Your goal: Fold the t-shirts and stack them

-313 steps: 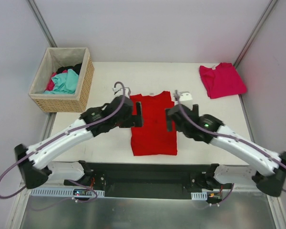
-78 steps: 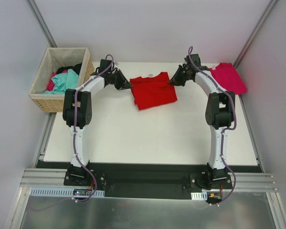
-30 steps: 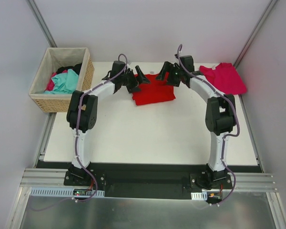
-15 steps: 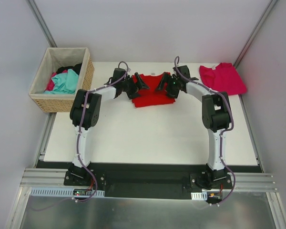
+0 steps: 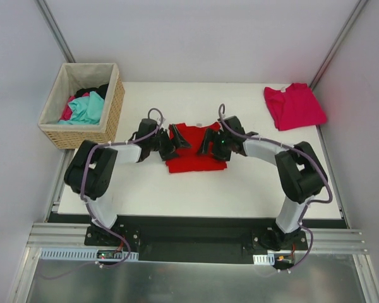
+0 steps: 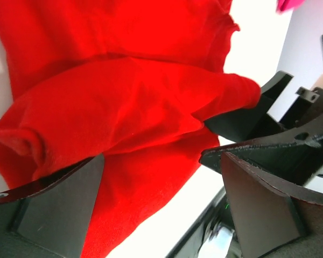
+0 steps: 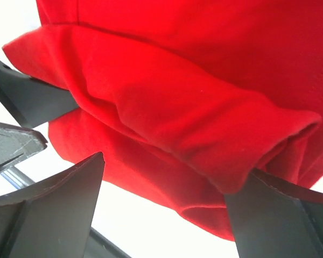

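The red t-shirt point(image 5: 196, 158) lies folded to a rough square in the middle of the table. My left gripper point(image 5: 175, 144) is at its left edge and my right gripper point(image 5: 207, 143) at its right edge, both low and facing each other. In the left wrist view the left gripper point(image 6: 161, 209) stands open, with a fold of red cloth point(image 6: 124, 97) lying between and over its fingers. The right gripper point(image 7: 167, 215) is open the same way around the red fold point(image 7: 177, 80). The magenta-pink t-shirt point(image 5: 294, 105) lies folded at the far right corner.
A wicker basket point(image 5: 112, 107) holding teal, pink and dark clothes stands at the far left, on the table. White table point(image 5: 177, 196) surface shows between the red shirt and the arm bases. Grey walls close in the back and sides.
Both arms have drawn back toward the near edge and the red shirt has come with them from the far side to the middle. Both grippers stay open.
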`<state>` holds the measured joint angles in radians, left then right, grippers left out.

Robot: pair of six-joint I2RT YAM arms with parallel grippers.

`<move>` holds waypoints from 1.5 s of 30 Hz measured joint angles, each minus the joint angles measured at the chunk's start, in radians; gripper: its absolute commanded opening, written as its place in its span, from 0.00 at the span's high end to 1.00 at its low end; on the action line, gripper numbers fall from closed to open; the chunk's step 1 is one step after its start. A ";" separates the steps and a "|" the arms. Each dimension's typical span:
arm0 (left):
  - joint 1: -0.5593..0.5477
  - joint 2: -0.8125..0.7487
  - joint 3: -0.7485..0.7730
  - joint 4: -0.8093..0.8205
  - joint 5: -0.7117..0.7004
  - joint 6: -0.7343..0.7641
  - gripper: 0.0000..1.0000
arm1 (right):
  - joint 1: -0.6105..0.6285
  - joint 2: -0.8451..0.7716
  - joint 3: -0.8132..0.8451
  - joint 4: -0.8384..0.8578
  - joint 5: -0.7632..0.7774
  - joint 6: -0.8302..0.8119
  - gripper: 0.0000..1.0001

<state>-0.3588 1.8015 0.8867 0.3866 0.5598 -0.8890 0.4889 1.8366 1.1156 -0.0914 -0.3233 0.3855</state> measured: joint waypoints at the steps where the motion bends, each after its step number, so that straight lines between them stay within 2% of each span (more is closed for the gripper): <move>1: -0.010 -0.042 -0.048 -0.001 -0.011 0.002 0.10 | 0.027 -0.034 -0.047 0.015 0.011 0.006 0.11; 5: -0.044 -0.205 -0.227 -0.001 -0.041 0.007 0.09 | 0.117 -0.159 -0.217 0.093 0.051 0.045 0.10; 10: -0.080 -0.393 -0.387 -0.026 -0.073 0.007 0.10 | 0.208 -0.261 -0.353 0.182 0.110 0.101 0.10; 14: -0.100 -0.504 -0.410 -0.126 -0.100 0.018 0.09 | 0.273 -0.299 -0.365 0.140 0.178 0.111 0.10; 18: -0.100 -0.598 -0.327 -0.285 -0.129 0.063 0.09 | 0.300 -0.304 -0.276 -0.046 0.262 0.077 0.10; 22: -0.100 -0.611 -0.156 -0.395 -0.146 0.116 0.09 | 0.300 -0.304 -0.105 -0.217 0.348 0.004 0.10; 27: -0.095 -0.612 -0.048 -0.479 -0.182 0.173 0.10 | 0.291 -0.319 0.048 -0.297 0.417 -0.080 0.10; 33: -0.071 -0.611 -0.072 -0.600 -0.235 0.218 0.10 | 0.232 -0.347 0.027 -0.365 0.439 -0.137 0.10; 41: -0.039 -0.594 -0.140 -0.652 -0.301 0.243 0.12 | 0.169 -0.346 -0.043 -0.385 0.439 -0.170 0.11; 45: -0.014 -0.552 -0.151 -0.657 -0.321 0.242 0.15 | 0.154 -0.314 -0.043 -0.372 0.431 -0.178 0.14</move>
<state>-0.3729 1.2495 0.7357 -0.2707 0.2386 -0.6468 0.6434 1.5230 1.0729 -0.4637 0.1074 0.2073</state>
